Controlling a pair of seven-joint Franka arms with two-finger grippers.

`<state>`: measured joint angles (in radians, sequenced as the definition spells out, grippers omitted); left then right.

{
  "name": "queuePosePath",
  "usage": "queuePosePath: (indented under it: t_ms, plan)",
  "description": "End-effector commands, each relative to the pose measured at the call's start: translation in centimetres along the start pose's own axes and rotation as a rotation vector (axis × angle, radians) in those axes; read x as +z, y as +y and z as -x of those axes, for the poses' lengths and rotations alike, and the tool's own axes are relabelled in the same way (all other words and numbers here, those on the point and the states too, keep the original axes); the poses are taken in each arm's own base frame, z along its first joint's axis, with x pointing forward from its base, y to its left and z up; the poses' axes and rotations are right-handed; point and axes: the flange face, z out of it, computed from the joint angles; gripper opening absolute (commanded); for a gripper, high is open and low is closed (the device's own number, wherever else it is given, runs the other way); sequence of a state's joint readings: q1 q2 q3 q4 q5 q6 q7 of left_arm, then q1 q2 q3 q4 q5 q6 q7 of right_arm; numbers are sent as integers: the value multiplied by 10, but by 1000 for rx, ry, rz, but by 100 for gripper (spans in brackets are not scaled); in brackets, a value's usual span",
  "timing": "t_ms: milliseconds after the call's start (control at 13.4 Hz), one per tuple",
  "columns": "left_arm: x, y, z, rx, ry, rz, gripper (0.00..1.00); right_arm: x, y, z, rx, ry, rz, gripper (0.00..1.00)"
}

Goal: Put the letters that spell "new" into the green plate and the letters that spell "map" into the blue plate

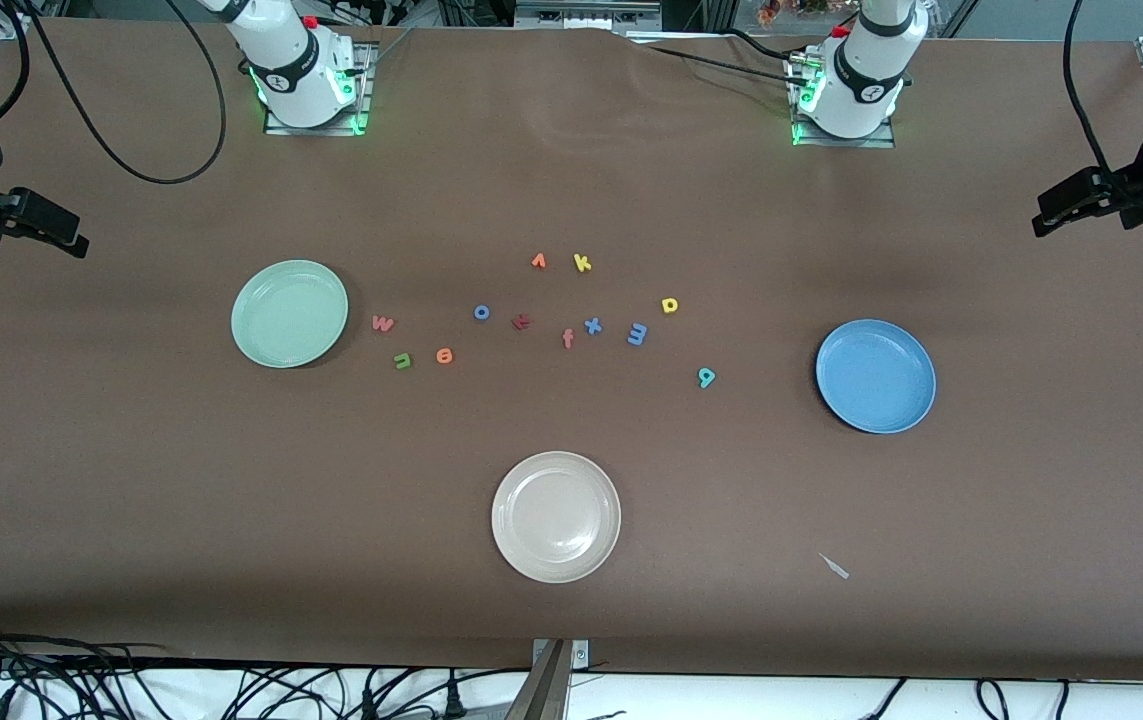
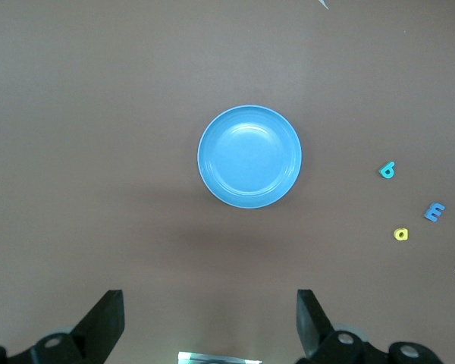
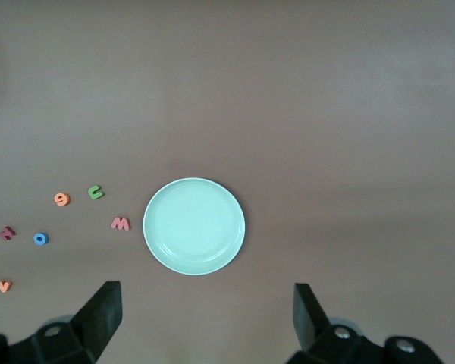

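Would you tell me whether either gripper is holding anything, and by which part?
Nothing is held: the left gripper and the right gripper are both open.

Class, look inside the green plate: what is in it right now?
Nothing: the green plate shows only its bare inner surface. The red "w" lies on the table beside it. Nothing covers the plate, so no part of it is hidden.

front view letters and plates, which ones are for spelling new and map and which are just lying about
For the job:
- pale mint-green round plate
- medium-blue round plate
- green foam n, orange foam e, red-pink foam w
- blue foam m, yellow rounded foam a, teal foam p

Lying about:
- beige round plate
- yellow k, orange v, blue o, dark red letter, orange f, blue x
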<state>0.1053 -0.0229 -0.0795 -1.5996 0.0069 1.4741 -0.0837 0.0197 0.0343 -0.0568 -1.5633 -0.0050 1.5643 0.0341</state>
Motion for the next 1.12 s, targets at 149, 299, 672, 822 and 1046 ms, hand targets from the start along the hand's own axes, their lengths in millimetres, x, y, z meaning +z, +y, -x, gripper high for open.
queuePosePath:
  t_ms: [149, 299, 672, 822, 1046]
  plan:
    - [0, -2, 0, 12, -5, -23, 100, 0, -1, 1, -2, 4, -1, 100]
    - [0, -3, 0, 11, -5, -22, 100, 0, -1, 1, -14, 4, -1, 100]
    - [1, -2, 0, 12, -6, -23, 100, 0, -1, 1, -14, 4, -1, 100]
    - [1, -3, 0, 11, -6, -22, 100, 0, -1, 2, -14, 3, -1, 100]
    - [1, -3, 0, 11, -6, -22, 100, 0, -1, 2, -14, 3, -2, 100]
